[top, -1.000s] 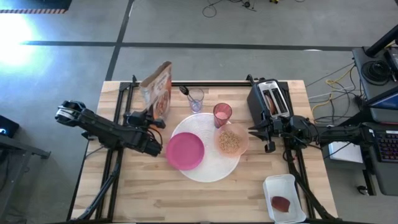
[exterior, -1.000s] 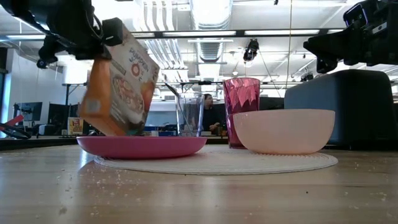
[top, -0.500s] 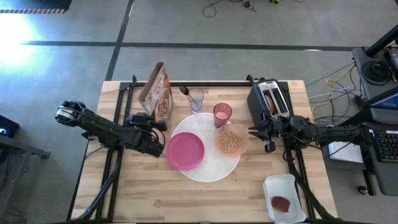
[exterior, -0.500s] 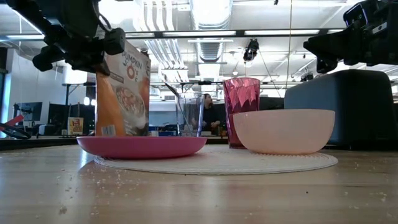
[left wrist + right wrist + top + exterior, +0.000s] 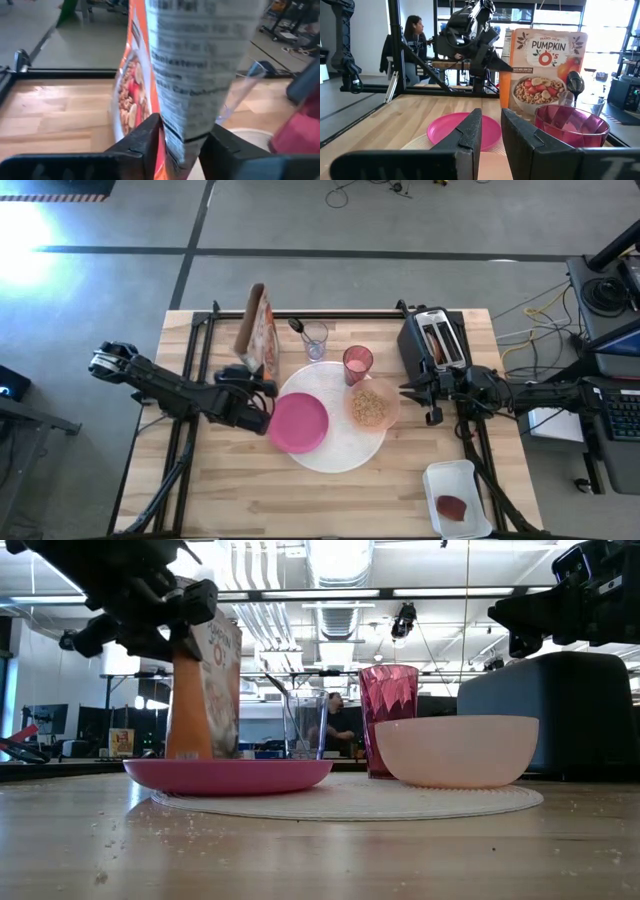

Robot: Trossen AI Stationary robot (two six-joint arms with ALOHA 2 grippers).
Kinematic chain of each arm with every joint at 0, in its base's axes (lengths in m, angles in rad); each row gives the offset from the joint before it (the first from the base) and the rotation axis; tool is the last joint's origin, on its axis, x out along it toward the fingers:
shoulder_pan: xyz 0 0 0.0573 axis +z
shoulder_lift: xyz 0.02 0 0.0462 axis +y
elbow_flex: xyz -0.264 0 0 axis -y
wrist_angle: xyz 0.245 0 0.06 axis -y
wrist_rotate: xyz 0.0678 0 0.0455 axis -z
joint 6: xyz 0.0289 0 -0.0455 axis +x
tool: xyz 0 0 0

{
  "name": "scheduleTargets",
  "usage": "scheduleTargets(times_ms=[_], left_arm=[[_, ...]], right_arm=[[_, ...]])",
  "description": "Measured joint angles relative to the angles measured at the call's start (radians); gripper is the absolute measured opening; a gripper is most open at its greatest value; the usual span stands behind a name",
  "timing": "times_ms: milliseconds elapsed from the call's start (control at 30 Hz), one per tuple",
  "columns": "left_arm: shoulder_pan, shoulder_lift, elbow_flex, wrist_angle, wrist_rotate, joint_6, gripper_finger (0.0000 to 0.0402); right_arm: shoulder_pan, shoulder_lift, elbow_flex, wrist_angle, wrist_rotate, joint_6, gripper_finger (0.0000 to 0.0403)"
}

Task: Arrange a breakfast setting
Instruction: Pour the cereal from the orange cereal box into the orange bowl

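Observation:
The orange cereal box [image 5: 257,330] stands upright on the table at the far left of the white round mat [image 5: 340,458], with my left gripper [image 5: 252,378] opening around its near edge. On the mat lie the magenta plate [image 5: 298,423] and the peach bowl [image 5: 372,408], which is filled with cereal. The pink cup [image 5: 357,364] stands at the mat's far rim. Beyond it is the clear glass [image 5: 316,338], with the spoon [image 5: 575,82] standing in it. My right gripper [image 5: 432,412] hovers just right of the bowl, its fingers a little apart and holding nothing. My left gripper has the box's near narrow side [image 5: 182,135] between its two opening fingers, one finger [image 5: 147,137] at each wide face, high up on the box [image 5: 190,625]. The fingers come roughly level from the table's near-left side. The box stands upright.
A black toaster with a silver top [image 5: 432,340] stands at the far right. A white tray [image 5: 455,498] holding a brown piece sits at the near right corner. Crumbs lie on the near wood [image 5: 160,835]. A person [image 5: 414,42] shows in the room beyond the table.
The cereal box has gone from tilted to upright and has turned about, so the high view now sees it edge-on. My left gripper has turned with it and shifted slightly toward the plate. My right arm has kept still.

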State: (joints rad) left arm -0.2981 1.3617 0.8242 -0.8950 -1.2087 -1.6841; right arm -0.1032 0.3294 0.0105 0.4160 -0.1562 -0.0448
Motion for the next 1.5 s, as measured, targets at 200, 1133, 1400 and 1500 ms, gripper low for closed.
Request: scheduleTargets(times_ms=[200, 1133, 1400, 1500], left_arm=[[-0.005, 0.000, 0.000, 0.101, 0.024, 0.090, 0.0136], [-0.018, 0.265, 0.000, 0.160, -0.195, -0.038, 0.0176], [0.001, 0.386, -0.001, 0.158, -0.269, -0.193, 0.0141], [0.002, 0.412, -0.001, 0.158, -0.286, -0.220, 0.0113]], right_arm=[[0.000, 0.000, 0.000, 0.000, 0.000, 0.000, 0.0063], [0.000, 0.000, 0.000, 0.000, 0.000, 0.000, 0.0063], [0.000, 0.000, 0.000, 0.000, 0.000, 0.000, 0.0063], [0.000, 0.000, 0.000, 0.000, 0.000, 0.000, 0.0063]])
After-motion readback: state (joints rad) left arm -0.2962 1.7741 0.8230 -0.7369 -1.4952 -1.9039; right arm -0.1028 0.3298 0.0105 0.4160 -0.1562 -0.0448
